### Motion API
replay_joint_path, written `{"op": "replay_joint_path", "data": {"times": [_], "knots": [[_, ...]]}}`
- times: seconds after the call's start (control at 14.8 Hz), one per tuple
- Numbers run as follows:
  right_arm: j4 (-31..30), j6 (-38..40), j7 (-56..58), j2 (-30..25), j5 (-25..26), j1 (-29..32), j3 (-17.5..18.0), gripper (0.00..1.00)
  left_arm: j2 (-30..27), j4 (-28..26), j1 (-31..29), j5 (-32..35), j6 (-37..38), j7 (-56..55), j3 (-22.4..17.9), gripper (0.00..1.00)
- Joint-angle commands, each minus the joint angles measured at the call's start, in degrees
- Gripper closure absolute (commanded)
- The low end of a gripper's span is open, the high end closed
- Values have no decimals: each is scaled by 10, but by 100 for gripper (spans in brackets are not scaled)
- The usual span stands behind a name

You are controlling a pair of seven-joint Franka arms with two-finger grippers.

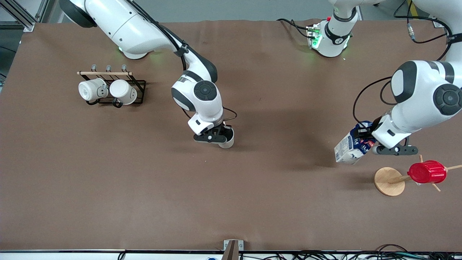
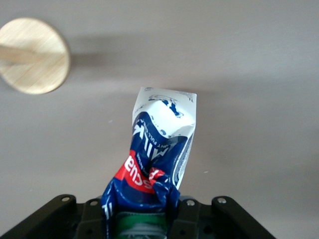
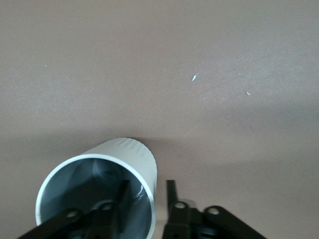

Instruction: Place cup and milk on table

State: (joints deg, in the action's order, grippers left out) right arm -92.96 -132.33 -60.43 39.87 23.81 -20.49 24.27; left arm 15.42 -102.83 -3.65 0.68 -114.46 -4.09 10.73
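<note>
Brown matte tabletop (image 1: 252, 202) stretches under both arms, with cables along its edges. Near the middle, the right pincer (image 1: 221, 139) is opening around the cup's wall, one finger inside the dark grey interior and one outside; whether the cup rests on the cover or hangs just above it cannot be told. Toward the left arm's end, the left pincer (image 1: 369, 141) is clamped on the crumpled top of the milk (image 1: 352, 146), which hangs tilted above the cover with its base swung out. Just beside the carton, nearer to the front camera, a wooden stand (image 1: 389, 181) with a round base carries a red cup (image 1: 427, 172) on one peg. Toward the right arm's end, a black wire rack (image 1: 139, 88) holds two white mugs (image 1: 93, 90) side by side.
</note>
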Motion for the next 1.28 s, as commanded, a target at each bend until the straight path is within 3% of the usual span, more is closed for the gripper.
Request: {"op": "replay_joint_path", "data": {"times": [0.0, 0.13, 0.34, 0.61, 0.67, 0.88, 1.01, 1.21], "knots": [[9, 7, -14, -2, 16, 8, 10, 0, 78, 108, 32, -4, 52, -19, 11, 90], [4, 16, -7, -36, 16, 39, 24, 0, 99, 128, 71, 1, 54, -47, 11, 91], [4, 100, 28, -123, 14, 99, 35, 0, 126, 149, 96, 0, 54, -86, 11, 96], [7, 205, 97, -227, 8, 178, 26, 0, 146, 171, 151, -2, 54, -148, 11, 97], [8, 217, 116, -247, -8, 187, 7, 0, 155, 185, 168, -1, 55, -168, 11, 97], [7, 218, 266, -307, -131, 182, -125, 0, 188, 223, 224, 0, 54, -225, 8, 97], [7, 234, 352, -334, -178, 182, -198, 0, 197, 240, 251, -1, 54, -255, 7, 97], [10, 297, 461, -371, -234, 188, -265, 0, 214, 259, 288, -2, 54, -299, 6, 99]]}}
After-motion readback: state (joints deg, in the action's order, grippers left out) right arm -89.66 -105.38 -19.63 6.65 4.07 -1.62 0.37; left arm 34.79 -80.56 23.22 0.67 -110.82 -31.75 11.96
